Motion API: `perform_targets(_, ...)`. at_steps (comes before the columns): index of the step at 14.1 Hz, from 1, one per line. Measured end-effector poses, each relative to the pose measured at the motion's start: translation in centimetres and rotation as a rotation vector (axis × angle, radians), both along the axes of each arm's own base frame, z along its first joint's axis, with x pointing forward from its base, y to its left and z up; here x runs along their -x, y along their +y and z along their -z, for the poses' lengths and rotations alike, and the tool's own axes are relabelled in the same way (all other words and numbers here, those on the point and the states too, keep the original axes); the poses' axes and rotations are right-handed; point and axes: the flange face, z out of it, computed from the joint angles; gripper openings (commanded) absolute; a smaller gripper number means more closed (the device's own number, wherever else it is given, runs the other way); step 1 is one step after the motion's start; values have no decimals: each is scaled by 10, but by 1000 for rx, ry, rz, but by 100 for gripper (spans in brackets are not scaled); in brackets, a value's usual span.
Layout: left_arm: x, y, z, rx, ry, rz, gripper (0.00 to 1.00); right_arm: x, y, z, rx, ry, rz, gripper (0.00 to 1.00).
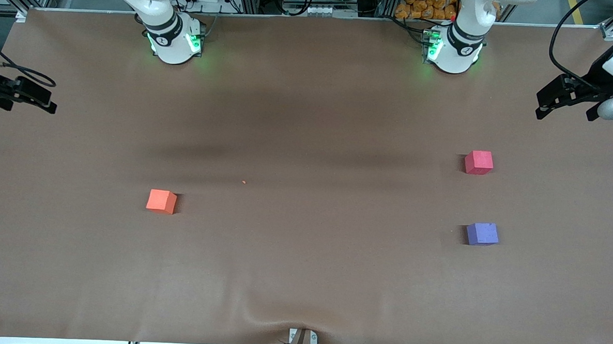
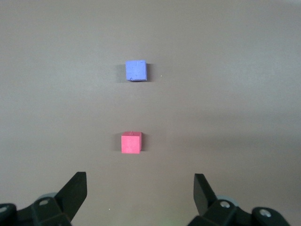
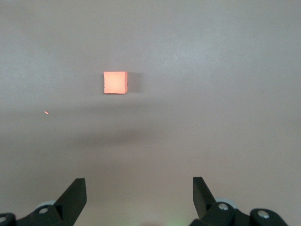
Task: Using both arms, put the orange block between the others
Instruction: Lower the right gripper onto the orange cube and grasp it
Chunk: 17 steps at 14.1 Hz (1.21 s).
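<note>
Orange block (image 1: 161, 201) alone toward right arm's end of brown table (image 1: 302, 275). Red-pink cube (image 1: 478, 162), purple cube (image 1: 482, 234) toward left arm's end, purple nearer camera. Left gripper (image 2: 140, 190), right gripper (image 3: 139, 190) raised over table ends, spread wide, empty.

Cubes on the brown table cover (image 1: 302, 275): three in all. One orange block (image 1: 161, 201), one red-pink cube (image 1: 478, 162), one purple cube (image 1: 482, 234); all alike in size and matte finish. Robot arms: two, each with a green-lit base, so two bases. Grippers: two, the left gripper (image 1: 568, 103) and the right gripper (image 1: 22, 96), two fingers apiece. One tiny orange speck (image 1: 244, 182) on the cover.
</note>
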Motion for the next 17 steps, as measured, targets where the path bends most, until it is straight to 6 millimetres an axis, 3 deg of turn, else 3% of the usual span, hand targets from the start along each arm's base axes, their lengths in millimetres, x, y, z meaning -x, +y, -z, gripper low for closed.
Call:
perform_targets(4,-2,0,3,-1,3,0,100,-19,7,36,0,47,-13,100)
perform_targets(6,-3,-2,2,9,-3,1,100,-37,11,67,1,45,-38,100)
perform_targets(11,-3,0,1,18,-6,-2,100,-102,27,196,18,-8,-101,100)
perform_targets(15,-4,2,1,18,-7,-7,100,-121,25,305,-7,37,-118,100)
perform_targets(17,-4,3,1,18,-8,-9,100,-121,31,344,-53,70,-95,100)
